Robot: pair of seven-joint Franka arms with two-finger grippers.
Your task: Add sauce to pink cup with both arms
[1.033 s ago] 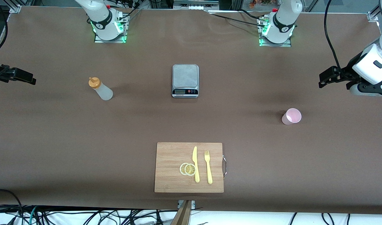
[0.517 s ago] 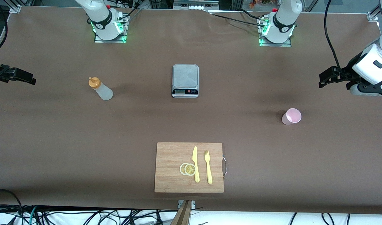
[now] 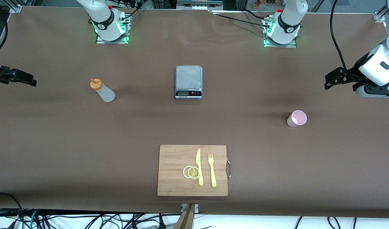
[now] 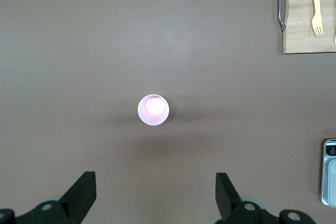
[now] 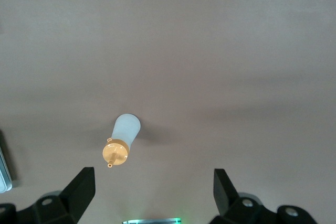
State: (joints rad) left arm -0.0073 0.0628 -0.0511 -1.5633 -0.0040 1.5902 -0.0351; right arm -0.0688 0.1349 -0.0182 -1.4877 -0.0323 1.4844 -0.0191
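Surveying, front view: nothing gripped; the task looks unstarted.
Sauce bottle point(image 3: 102, 91): upright on the table toward the right arm's end, long axis vertical, orange nozzle up; probably set there for that arm to reach.
Pink cup point(image 3: 296, 118): upright toward the left arm's end, mouth up, nearer the camera than the bottle and well apart from it.
Scale point(image 3: 188, 82): midway between the arms' bases.
Cutting board point(image 3: 175, 159): nearest the camera, carrying lemon slices point(image 3: 191, 172), knife point(image 3: 199, 167) and fork point(image 3: 211, 169).
Left gripper point(image 3: 332, 79): raised over its table end, waiting.
Right gripper point(image 3: 17, 77): raised over its end.
Left wrist view: left gripper point(image 4: 155, 198) spread wide, empty, looking down into the cup point(image 4: 153, 109).
Right wrist view: right gripper point(image 5: 152, 195) spread wide, empty, high above the bottle point(image 5: 122, 140), whose nozzle point(image 5: 109, 164) points up.
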